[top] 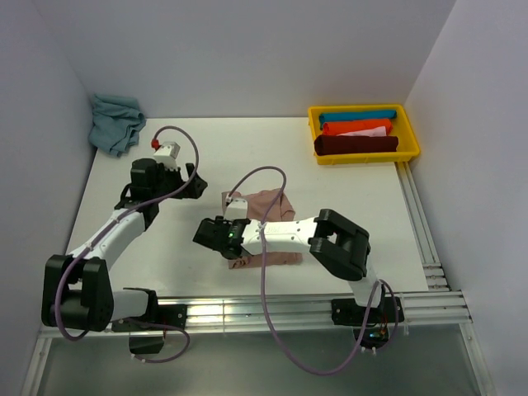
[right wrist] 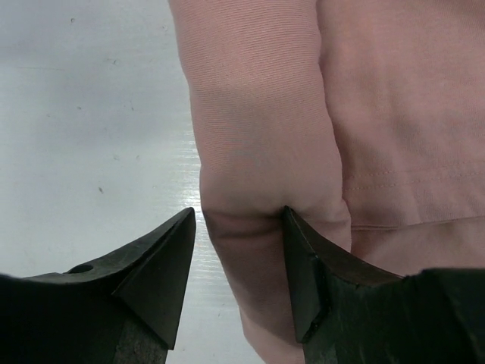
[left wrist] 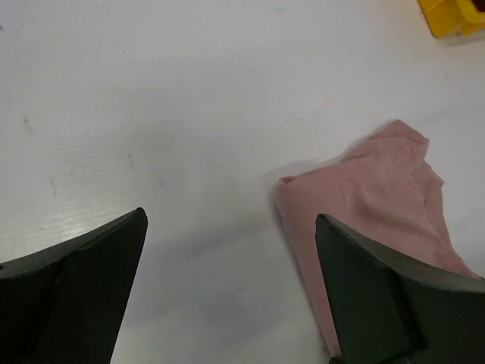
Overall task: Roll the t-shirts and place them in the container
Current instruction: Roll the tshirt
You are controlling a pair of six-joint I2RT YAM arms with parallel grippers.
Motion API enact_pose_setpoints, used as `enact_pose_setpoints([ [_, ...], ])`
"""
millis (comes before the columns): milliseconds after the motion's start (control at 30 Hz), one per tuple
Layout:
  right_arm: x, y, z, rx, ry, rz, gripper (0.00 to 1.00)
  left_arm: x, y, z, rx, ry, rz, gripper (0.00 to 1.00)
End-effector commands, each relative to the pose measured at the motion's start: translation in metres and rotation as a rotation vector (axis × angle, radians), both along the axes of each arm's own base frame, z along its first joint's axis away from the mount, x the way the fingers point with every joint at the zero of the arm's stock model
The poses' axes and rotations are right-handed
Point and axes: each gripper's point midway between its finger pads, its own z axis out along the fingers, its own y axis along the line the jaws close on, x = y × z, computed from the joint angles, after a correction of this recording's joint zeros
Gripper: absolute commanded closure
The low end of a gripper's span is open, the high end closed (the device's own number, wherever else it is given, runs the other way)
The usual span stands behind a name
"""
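Pink t-shirt (right wrist: 258,114), soft, limp, light, lies on the surface (left wrist: 151,91) right of the released left end effector (left wrist: 229,216); right end effector (right wrist: 238,212) is part open around its rolled edge, likely the firmest hold.

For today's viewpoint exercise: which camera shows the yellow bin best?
The top external view: the whole yellow bin shows. The left wrist view catches only one corner; the right wrist view shows none of it.

The flat white desk (top: 346,177) carries a partly folded dusty-pink cloth t-shirt (top: 268,202) near its middle. A crumpled blue-grey cloth (top: 115,122) lies in the far left corner. A yellow rectangular plastic tray (top: 367,158) sits at the far right corner.
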Motion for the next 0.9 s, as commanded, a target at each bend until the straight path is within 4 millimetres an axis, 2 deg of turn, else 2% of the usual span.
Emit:
enact_pose_setpoints([
  [0,-0.022,-0.01,-0.029,0.024,0.122,-0.001,0.43,-0.002,-0.017,0.006,-0.093,-0.041,-0.065,0.01],
  [133,-0.023,-0.016,-0.028,0.044,0.123,-0.018,0.47,-0.009,-0.033,-0.012,-0.137,0.024,-0.164,0.01],
  [200,-0.024,-0.025,-0.031,0.03,0.12,-0.034,0.48,-0.014,-0.038,-0.02,-0.144,0.044,-0.191,0.01],
  [333,-0.022,-0.039,-0.018,-0.015,0.082,-0.052,0.46,-0.02,-0.049,-0.035,-0.138,0.073,-0.229,0.01],
  [533,-0.023,-0.044,-0.012,-0.072,0.062,-0.027,0.44,-0.033,-0.074,-0.042,-0.107,0.085,-0.324,0.01],
  [700,-0.028,-0.055,-0.024,-0.155,0.085,-0.028,0.42,-0.031,-0.078,-0.048,-0.068,0.122,-0.32,0.01],
  [867,-0.031,-0.058,-0.025,-0.259,0.097,-0.017,0.4,-0.031,-0.078,-0.054,-0.052,0.156,-0.329,0.01],
])
